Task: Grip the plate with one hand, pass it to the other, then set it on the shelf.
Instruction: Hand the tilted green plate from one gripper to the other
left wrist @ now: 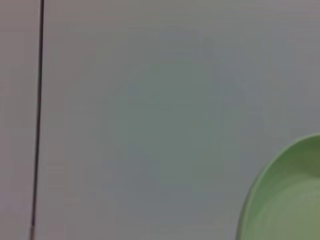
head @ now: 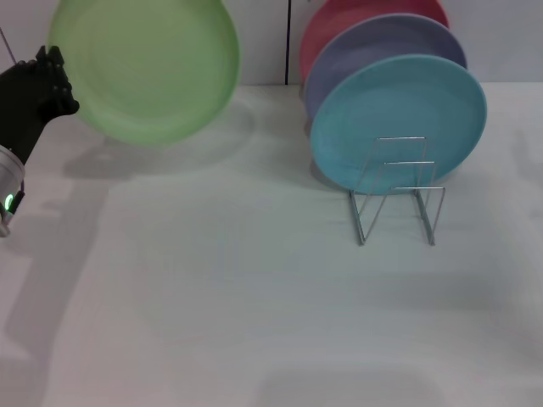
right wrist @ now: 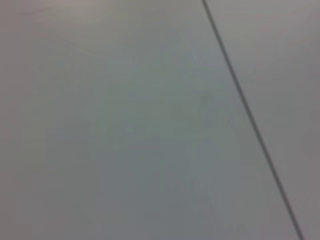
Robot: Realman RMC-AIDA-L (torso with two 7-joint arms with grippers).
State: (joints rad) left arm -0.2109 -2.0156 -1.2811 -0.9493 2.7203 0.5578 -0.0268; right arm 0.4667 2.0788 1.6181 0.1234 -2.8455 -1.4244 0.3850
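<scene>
The light green plate [head: 144,64] is held in the air at the far left, tilted with its face toward me, above the white table. My left gripper [head: 53,78], black on a slim arm with a green light, is shut on the plate's left rim. The plate's edge also shows in the left wrist view [left wrist: 285,200]. The silver wire rack [head: 397,191] stands on the table at the right. My right gripper is out of view; the right wrist view shows only a plain grey surface with a dark line.
A turquoise plate [head: 399,119], a lavender plate [head: 373,47] and a red plate [head: 339,21] stand upright in the rack, one behind the other. Two front loops of the rack hold nothing. The white table [head: 254,297] spreads in front.
</scene>
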